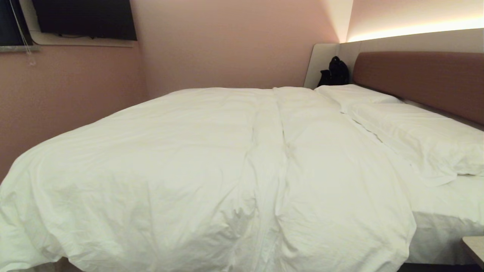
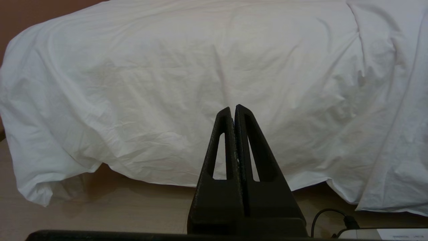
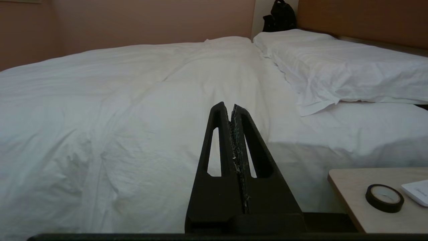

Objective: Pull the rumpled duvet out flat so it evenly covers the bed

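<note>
The white puffy duvet (image 1: 196,162) lies spread over the bed (image 1: 450,204), softly wrinkled, with a long crease down its middle. Its near edge hangs over the bed's side toward the floor (image 2: 167,140). Beside the pillows a strip of bare mattress sheet shows. Neither arm shows in the head view. My left gripper (image 2: 233,108) is shut and empty, held low in front of the hanging duvet edge and apart from it. Short of the bed's side, my right gripper (image 3: 229,107) is shut and empty, level with the duvet top (image 3: 133,100), touching no cloth.
Two white pillows (image 1: 412,128) lie along the brown headboard (image 1: 427,81). A black bag (image 1: 334,71) sits in the far corner. A low wooden table (image 3: 384,197) with a roll of black tape (image 3: 384,198) stands near the right gripper. Pink walls close the far side.
</note>
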{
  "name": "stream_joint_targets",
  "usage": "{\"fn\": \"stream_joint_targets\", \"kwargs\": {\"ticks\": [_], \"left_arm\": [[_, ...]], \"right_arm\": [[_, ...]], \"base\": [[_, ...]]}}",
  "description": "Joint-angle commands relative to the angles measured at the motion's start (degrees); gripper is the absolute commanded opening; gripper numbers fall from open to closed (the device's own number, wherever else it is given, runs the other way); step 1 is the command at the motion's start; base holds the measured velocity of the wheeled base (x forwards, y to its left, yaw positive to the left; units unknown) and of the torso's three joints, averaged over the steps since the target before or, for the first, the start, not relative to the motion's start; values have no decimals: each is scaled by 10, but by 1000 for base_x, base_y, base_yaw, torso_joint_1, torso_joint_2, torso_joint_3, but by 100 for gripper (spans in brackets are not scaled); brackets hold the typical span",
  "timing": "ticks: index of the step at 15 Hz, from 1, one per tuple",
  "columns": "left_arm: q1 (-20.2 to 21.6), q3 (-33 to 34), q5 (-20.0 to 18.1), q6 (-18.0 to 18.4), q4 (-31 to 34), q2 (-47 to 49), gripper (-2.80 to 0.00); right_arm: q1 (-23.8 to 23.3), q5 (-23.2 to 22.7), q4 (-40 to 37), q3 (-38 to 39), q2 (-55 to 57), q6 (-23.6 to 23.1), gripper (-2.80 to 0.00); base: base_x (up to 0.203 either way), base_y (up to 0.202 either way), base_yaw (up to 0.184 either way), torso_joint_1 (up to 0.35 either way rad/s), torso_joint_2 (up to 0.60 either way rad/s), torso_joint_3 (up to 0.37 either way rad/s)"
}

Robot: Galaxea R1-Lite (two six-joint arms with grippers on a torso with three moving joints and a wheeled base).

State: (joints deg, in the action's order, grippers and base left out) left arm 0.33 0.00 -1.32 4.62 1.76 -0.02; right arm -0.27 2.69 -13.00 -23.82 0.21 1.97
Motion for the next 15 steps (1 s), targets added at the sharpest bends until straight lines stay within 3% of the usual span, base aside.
{"fn": "stream_joint_targets", "kwargs": {"ticks": [1,4,15], "left_arm": [[0,0,0,0,0,0,-280],[0,0,0,0,0,0,-280],[0,0,0,0,0,0,-280]], "right_arm": [[0,6,72,30,0,-14,-280],[0,12,133,104,0,-35,-280],[0,7,137,200,0,-39,-280]], "base": [[0,0,0,0,0,0],[0,0,0,0,0,0],[0,0,0,0,0,0]]}}
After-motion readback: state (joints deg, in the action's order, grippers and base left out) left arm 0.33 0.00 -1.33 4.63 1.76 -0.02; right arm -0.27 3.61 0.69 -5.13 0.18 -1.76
